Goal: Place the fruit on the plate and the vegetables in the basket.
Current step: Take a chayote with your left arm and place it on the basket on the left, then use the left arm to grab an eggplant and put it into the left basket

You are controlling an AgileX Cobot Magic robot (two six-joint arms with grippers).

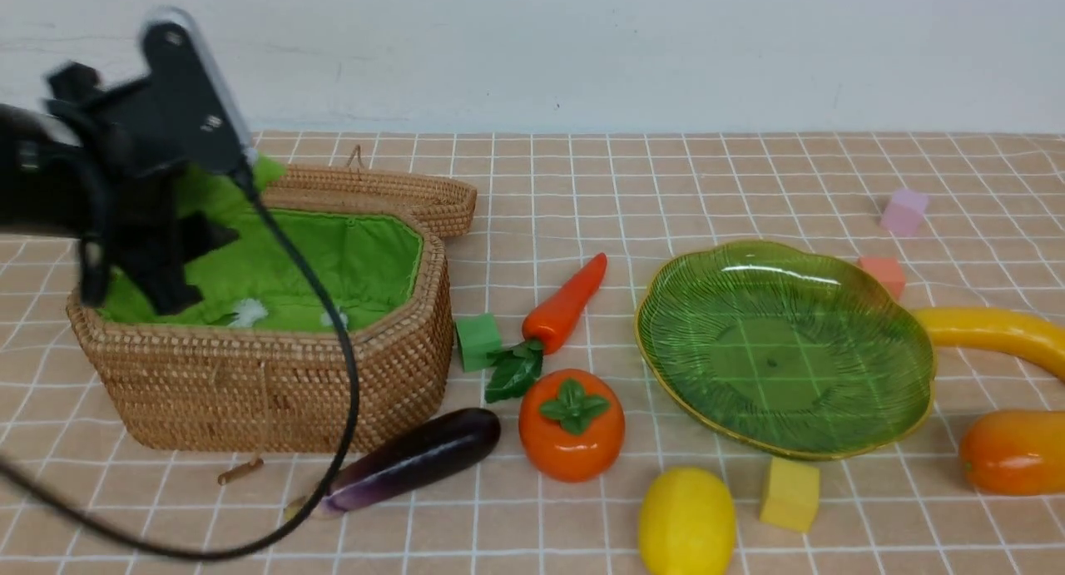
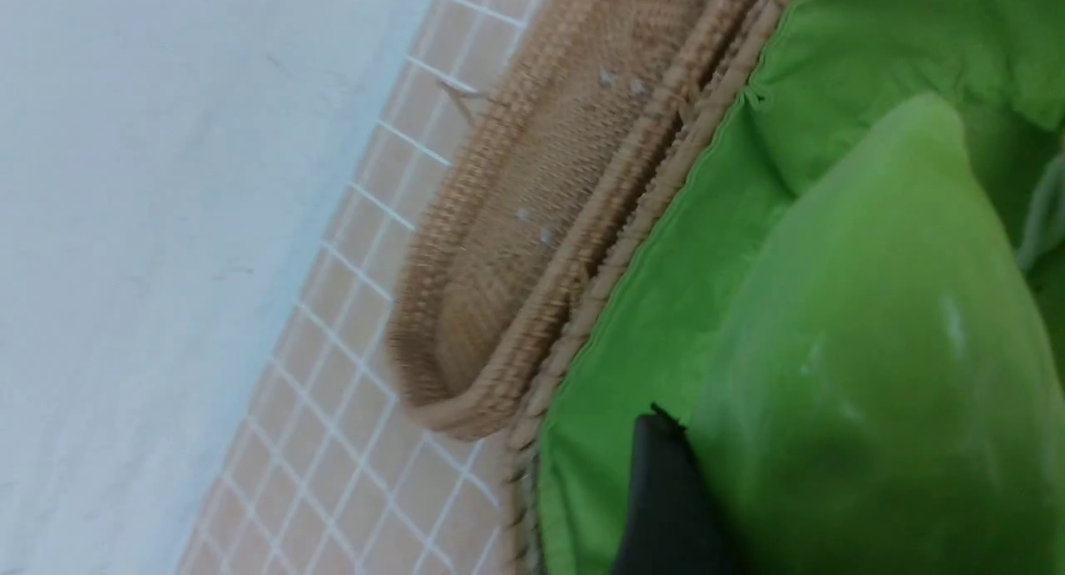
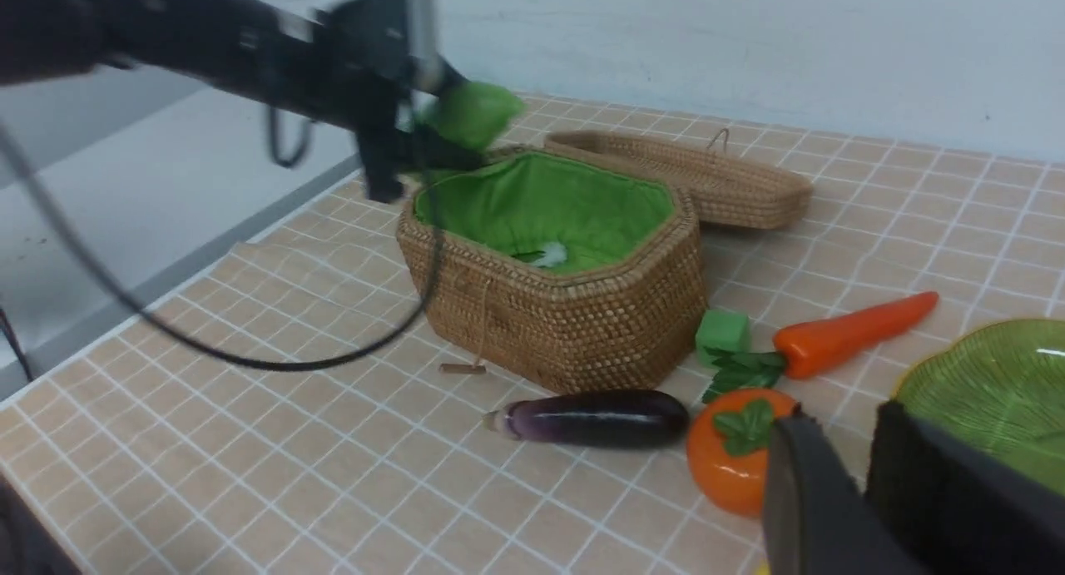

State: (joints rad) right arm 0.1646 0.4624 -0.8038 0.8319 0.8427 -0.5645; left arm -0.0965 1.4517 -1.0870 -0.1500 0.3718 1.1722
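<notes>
Green gourd [image 3: 474, 109] is held in left tool [image 3: 453, 138] over basket's [image 3: 566, 325] left edge | right tool [image 3: 857, 475] is seen narrow, empty, well right of basket | risk: if released off-centre, gourd may be bounced off rim onto surface [image 1: 749, 184].

The left arm [image 1: 158, 117] by the basket [image 1: 274, 384] is black and blocky, with a shiny grey edge and two small pale screws. A thin black cable [image 1: 355, 384] loops down from it. The right gripper [image 3: 842, 442] has flat dark fingers [image 3: 803, 500].
</notes>
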